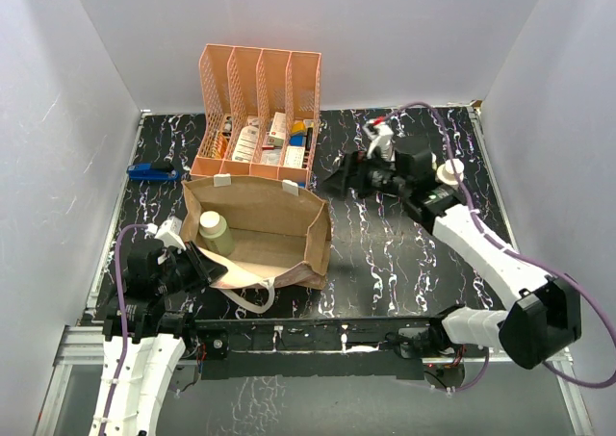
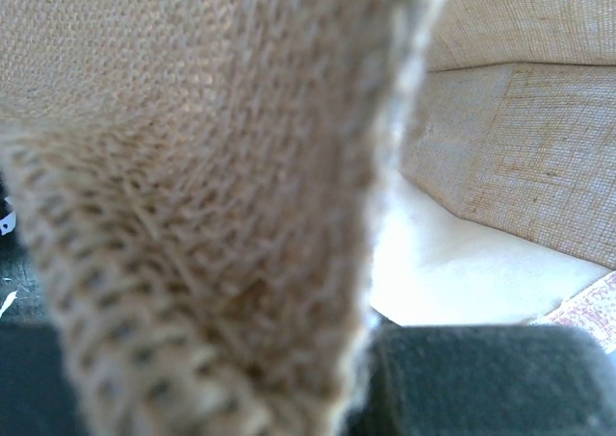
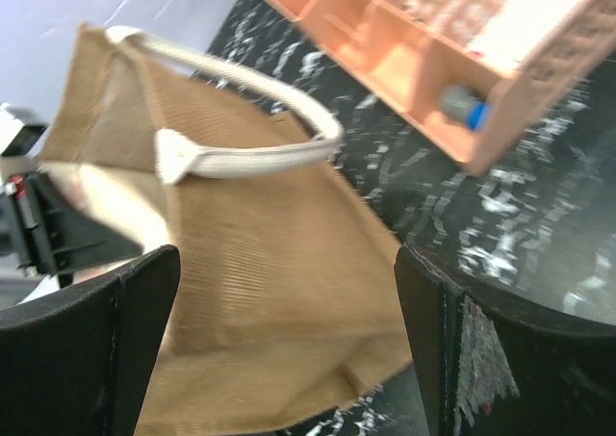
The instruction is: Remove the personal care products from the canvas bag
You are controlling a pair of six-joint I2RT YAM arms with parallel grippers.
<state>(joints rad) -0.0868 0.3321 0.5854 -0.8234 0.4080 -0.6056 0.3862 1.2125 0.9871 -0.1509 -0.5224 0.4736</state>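
Note:
The tan canvas bag (image 1: 289, 234) stands open left of centre. One pale olive-green bottle with a cream cap (image 1: 214, 232) stands inside it at the left. My left gripper (image 1: 210, 268) is shut on the bag's near-left rim. In the left wrist view the weave (image 2: 192, 215) fills the frame, with one dark finger (image 2: 481, 378) beside it. My right gripper (image 1: 339, 180) is open and empty just right of the bag. In the right wrist view, the bag's side (image 3: 279, 292) and cream handle (image 3: 241, 147) lie ahead of the spread fingers (image 3: 87, 359). The other bottles are not clearly seen.
The orange slotted file rack (image 1: 255, 80), holding small boxes and tubes, stands right behind the bag and shows in the right wrist view (image 3: 433, 61). A blue object (image 1: 154, 172) lies left of the rack. A cream round-topped item (image 1: 449, 171) sits beside the right arm.

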